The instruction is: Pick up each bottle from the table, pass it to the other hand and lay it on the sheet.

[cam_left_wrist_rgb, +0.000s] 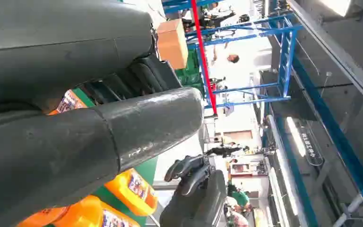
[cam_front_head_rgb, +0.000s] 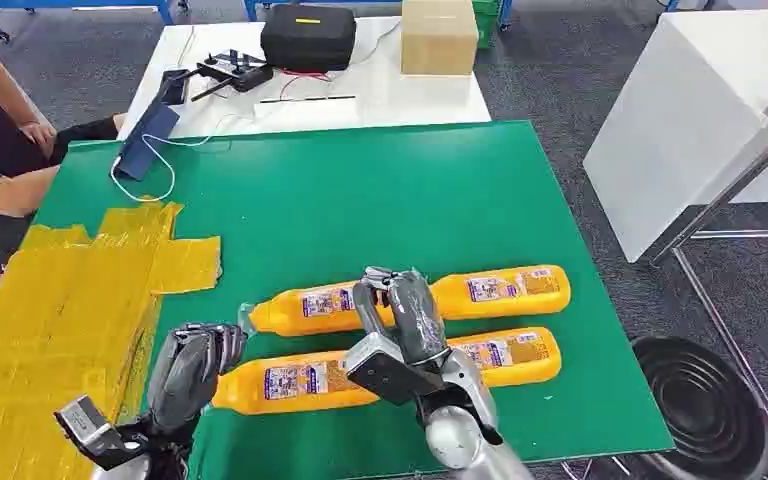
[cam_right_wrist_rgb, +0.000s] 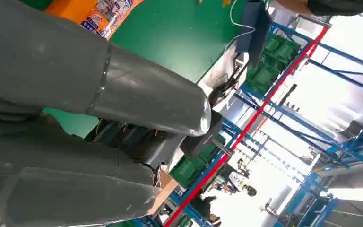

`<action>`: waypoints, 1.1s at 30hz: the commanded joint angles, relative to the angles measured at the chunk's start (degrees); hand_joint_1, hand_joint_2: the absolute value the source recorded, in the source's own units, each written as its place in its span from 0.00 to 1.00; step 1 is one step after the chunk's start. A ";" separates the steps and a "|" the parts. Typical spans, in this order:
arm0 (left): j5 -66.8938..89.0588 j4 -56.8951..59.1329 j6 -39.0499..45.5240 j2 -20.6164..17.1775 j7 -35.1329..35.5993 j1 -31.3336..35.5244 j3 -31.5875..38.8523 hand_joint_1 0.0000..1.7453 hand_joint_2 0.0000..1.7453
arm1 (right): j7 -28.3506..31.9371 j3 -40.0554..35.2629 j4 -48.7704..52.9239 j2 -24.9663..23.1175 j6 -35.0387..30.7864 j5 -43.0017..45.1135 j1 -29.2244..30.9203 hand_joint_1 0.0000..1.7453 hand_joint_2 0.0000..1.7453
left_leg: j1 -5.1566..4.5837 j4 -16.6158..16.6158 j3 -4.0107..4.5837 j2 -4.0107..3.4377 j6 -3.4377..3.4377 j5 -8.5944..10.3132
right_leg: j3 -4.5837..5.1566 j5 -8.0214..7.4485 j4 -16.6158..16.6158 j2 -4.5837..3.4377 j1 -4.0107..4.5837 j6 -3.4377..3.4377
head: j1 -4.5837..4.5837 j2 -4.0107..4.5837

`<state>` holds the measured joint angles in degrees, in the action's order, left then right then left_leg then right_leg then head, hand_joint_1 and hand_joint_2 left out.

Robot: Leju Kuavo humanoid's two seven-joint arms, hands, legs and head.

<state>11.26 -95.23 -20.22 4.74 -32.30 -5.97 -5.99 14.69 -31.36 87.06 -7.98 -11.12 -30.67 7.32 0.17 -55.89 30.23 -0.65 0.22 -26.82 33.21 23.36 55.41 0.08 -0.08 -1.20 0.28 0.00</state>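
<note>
- head view: pick-up step, i judge; right hand, fingers curled and empty, hovers over two orange bottles lying near the table's front edge; next it must lower and grip one; left hand waits, fingers loosely curled, beside the yellow sheet
- left wrist view: bottles' labels show beside the thumb
- right wrist view: thumb apart from fingers, nothing held

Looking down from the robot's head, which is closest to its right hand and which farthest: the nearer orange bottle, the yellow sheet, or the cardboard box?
From the right hand:
1. Nearer orange bottle, lying directly beneath it.
2. Yellow sheet, at the table's left side.
3. Cardboard box, on the white table behind.
</note>
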 commanded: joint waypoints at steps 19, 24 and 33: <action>-5.85 -2.93 28.87 10.05 -7.70 -7.18 -9.30 0.00 0.00 | 18.88 2.61 11.53 5.12 -2.58 6.62 -19.37 0.00 1.00 | -0.11 -0.04 -0.16 0.32 0.27 -0.49 | -0.34 0.36 -0.08 0.29 -0.09 -0.31 | -0.02 0.00; -5.95 -3.33 29.13 9.77 -7.70 -7.43 -9.37 0.00 0.00 | 17.76 1.88 10.11 5.67 -2.29 6.42 -18.72 0.00 1.00 | -0.14 0.03 -0.40 0.16 0.29 -0.48 | -0.54 0.38 -0.12 0.11 -0.12 -0.31 | -0.07 0.00; -5.82 -3.36 29.19 9.81 -7.70 -7.51 -9.39 0.00 0.00 | 14.39 0.28 8.18 6.81 -2.03 3.21 -17.66 0.00 1.00 | -0.14 0.04 -0.48 0.15 0.31 -0.45 | -0.54 0.37 -0.12 0.11 -0.12 -0.31 | -0.04 0.00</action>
<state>5.22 -100.28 8.72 14.58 -38.03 -13.96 -15.06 32.59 -28.57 98.07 -4.04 -13.35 -24.15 -12.00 -0.01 -55.88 29.93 -0.51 0.55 -27.21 32.85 23.70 55.37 0.22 -0.23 -1.52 0.24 0.00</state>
